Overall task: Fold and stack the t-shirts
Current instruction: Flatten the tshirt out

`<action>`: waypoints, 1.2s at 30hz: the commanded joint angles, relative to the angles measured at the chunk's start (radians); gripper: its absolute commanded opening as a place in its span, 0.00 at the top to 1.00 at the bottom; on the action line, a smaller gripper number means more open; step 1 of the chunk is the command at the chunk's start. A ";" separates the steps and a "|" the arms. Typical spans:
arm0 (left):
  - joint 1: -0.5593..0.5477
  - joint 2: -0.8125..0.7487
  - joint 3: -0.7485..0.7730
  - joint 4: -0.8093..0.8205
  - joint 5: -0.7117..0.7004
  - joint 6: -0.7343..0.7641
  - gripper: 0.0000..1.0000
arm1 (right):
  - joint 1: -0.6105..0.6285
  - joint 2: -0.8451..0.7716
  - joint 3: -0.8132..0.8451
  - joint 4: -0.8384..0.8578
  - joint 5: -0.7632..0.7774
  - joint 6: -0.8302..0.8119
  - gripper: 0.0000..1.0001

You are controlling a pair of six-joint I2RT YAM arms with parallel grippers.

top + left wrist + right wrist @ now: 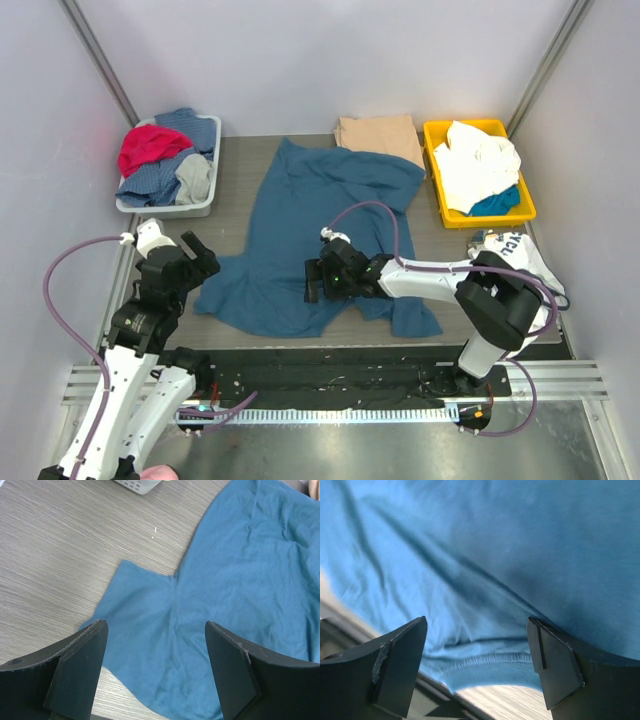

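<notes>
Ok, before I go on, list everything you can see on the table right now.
spread t-shirt: one, teal-blue, table centre, unfolded
folded t-shirt: one, tan, back centre
grey bin: one, back left, holds red, blue and grey clothes
yellow bin: one, back right, holds white and teal clothes
printed garment: one, white, right edge
left gripper: one, black, open, over a sleeve
right gripper: one, black, open, over the shirt near its collar

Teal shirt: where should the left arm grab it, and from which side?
Probably its sleeve: it lies flat and juts onto bare table, edges free. Bring the left gripper down from the left, jaws straddling the outer edge.
</notes>
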 commanded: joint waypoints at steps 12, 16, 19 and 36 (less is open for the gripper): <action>0.001 -0.018 -0.006 0.014 -0.008 0.021 0.16 | -0.243 0.001 0.165 -0.559 0.640 -0.209 0.10; 0.001 -0.036 -0.008 -0.006 -0.025 0.027 0.16 | -0.326 0.057 0.286 -0.559 0.690 -0.253 0.10; 0.002 -0.044 -0.014 -0.013 -0.028 0.030 0.16 | -0.361 0.099 0.390 -0.557 0.732 -0.293 0.10; 0.002 -0.006 -0.020 0.036 0.012 0.026 0.16 | -0.131 -0.074 0.243 -0.396 0.385 -0.160 0.10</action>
